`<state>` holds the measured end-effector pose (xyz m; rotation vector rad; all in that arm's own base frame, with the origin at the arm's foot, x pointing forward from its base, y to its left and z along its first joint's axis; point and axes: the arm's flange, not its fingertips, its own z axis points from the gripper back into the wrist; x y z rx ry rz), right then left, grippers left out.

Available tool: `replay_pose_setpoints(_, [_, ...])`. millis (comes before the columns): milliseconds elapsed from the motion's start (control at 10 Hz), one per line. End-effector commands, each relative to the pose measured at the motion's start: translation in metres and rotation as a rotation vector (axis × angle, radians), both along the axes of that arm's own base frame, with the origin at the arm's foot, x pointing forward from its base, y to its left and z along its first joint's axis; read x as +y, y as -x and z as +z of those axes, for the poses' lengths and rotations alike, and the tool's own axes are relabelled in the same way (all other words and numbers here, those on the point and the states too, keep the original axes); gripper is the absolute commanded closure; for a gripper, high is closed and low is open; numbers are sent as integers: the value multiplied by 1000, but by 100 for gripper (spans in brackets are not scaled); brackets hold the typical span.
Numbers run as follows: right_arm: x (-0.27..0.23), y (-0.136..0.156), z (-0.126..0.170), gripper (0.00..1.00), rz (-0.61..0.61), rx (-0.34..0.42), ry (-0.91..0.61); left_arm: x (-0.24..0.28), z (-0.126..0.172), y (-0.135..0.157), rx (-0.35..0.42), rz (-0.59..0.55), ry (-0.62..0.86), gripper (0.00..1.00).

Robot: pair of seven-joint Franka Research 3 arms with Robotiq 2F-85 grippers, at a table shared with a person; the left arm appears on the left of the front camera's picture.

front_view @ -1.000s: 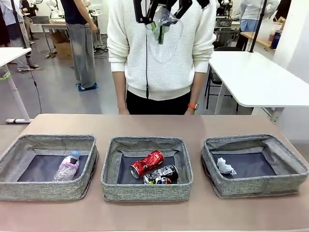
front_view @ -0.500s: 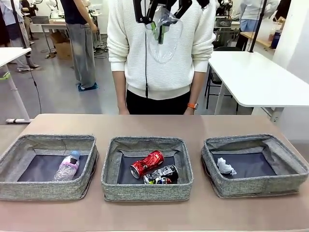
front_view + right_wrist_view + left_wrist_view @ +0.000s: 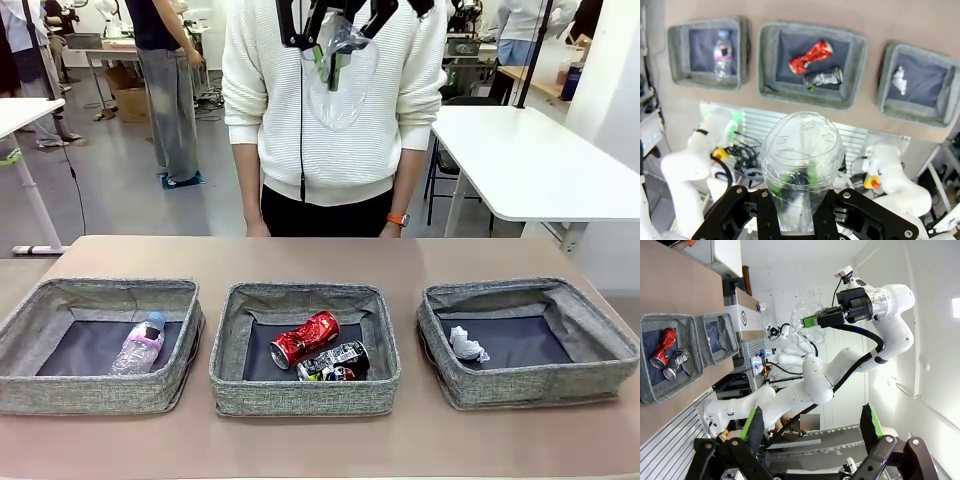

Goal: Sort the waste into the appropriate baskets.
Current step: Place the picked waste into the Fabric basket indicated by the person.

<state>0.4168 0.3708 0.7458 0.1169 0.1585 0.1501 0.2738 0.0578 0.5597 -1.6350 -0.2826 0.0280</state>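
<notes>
Nothing has moved since earlier: at top centre, our right gripper (image 3: 335, 55) stays clamped on the clear plastic cup (image 3: 340, 85). We judge it light, crushable; hold gently. Left gripper (image 3: 812, 427) gapes empty.

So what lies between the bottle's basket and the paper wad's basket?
In the front view, the middle basket stands between the left basket and the right basket; it holds the red can and the printed can.

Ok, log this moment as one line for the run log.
right hand: shut on clear plastic cup, raised high | left hand: open, holding nothing | left basket: bottle | middle basket: two cans | right basket: paper wad
</notes>
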Motion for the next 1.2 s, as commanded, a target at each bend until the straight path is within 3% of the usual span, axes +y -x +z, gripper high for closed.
replay_pose_setpoints(0, [0,4,-1,96,-9,-14,-5,0,1,0,-21,-3,16,0])
replay_pose_setpoints(1100, [0,4,-1,96,-9,-14,-5,0,1,0,-21,-3,16,0])
